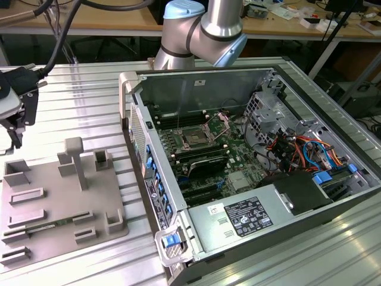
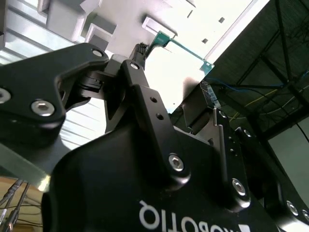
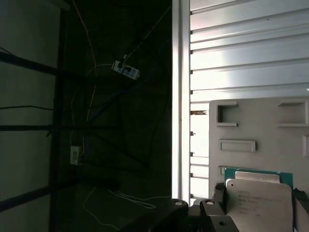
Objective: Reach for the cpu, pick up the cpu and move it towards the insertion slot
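Cpu held in your gripper, near the tray

Your gripper point(image 1: 16, 126) is clamped on the cpu point(image 3: 258, 198) by its edges, beside the tray point(image 1: 56, 192). The cpu's lid carries faint print. The slot point(image 1: 195, 138) lies well apart, inside the case point(image 1: 202, 83).

Inverted lettering on gripper point(image 1: 18, 128) — power-supply label point(image 1: 250, 215) illegible.

— What sort of place is this?

— A robotics lab or workshop, I'd say. A robot arm point(image 1: 202, 30) stands at a ribbed aluminium table point(image 1: 83, 95). An open computer case point(image 1: 202, 80) lies on that table, with the insertion slot point(image 1: 195, 138) bare on its green board.

— Anything else that shows it?

— A grey moulded tray point(image 1: 53, 179) sits just beside the case. Thick black cables point(image 1: 62, 33) hang over the table. Behind it all stand long wooden workbenches point(image 1: 113, 18) with small clutter on top.
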Motion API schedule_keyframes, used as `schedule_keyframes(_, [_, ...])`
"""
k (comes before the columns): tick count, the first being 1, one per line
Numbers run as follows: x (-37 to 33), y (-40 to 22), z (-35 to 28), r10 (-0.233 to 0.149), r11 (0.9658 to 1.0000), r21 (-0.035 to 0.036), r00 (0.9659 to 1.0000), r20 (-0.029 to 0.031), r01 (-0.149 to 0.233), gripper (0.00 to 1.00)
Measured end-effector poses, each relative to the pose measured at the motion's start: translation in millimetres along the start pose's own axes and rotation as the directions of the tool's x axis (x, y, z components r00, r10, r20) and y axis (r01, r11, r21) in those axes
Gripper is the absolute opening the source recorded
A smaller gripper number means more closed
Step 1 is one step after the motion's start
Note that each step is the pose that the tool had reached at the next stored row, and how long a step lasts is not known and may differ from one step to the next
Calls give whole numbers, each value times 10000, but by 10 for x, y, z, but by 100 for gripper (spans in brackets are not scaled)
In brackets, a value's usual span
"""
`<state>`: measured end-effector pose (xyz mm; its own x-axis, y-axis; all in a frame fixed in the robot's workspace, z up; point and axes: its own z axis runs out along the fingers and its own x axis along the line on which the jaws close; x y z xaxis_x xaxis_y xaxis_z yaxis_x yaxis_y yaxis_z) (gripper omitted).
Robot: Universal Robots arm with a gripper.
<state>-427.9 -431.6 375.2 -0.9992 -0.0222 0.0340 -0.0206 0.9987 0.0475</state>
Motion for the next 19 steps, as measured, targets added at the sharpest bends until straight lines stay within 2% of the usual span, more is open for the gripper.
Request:
schedule_keyframes(8, [-165,-3,-5,0,10000,-1,10000,1,0,55])
schedule_keyframes(19, [-181,-4,-6,0,10000,2,10000,0,0,55])
